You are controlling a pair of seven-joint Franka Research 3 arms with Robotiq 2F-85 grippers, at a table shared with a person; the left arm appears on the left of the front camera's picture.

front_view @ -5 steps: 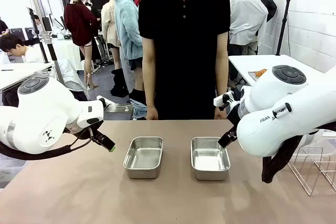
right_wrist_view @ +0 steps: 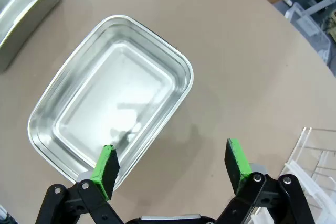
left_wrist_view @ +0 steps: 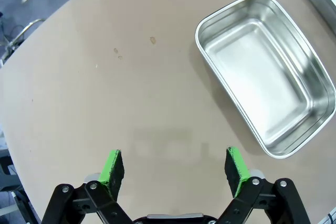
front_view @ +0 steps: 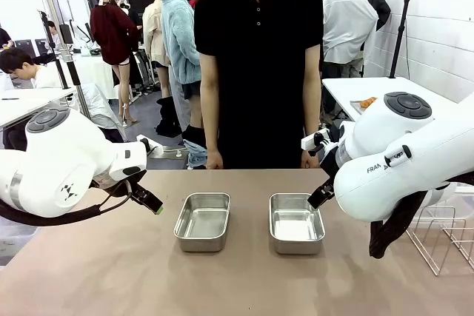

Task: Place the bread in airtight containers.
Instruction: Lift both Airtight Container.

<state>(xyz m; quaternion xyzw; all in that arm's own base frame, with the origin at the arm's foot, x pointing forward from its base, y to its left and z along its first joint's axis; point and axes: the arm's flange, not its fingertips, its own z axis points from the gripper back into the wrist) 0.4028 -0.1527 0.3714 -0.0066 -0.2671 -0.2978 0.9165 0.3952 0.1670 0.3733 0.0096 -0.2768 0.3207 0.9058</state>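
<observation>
I took the left container (front_view: 200, 243) (left_wrist_view: 262, 72) as my mark. It sat on the worktop (front_view: 111, 279) with its long axis running away from me toward the person (front_view: 259, 64) at the far edge. The right container (front_view: 296, 246) (right_wrist_view: 113, 93) lay just to its right, parallel to it and not touching.

Both were open-topped and empty, showing only bare shiny steel. No bread lay in either one, and I could not tell where the bread would come from. The person's hands (front_view: 215, 159) hung at the far edge one behind each container, with nothing in them that I could make out.

My left end effector (front_view: 155, 206) (left_wrist_view: 176, 163) hung to the left of that container, over bare worktop, with its fingers spread and nothing between them. My right end effector (front_view: 320, 196) (right_wrist_view: 173, 163) was past the second container, above its outer long rim. It was also spread wide and empty, with one green pad over the rim.

I judged that each arm was the nearer one to the container on its own side. The right sat closer to its container than the left did. Any roll would need to go in lengthwise, along the long axis.
</observation>
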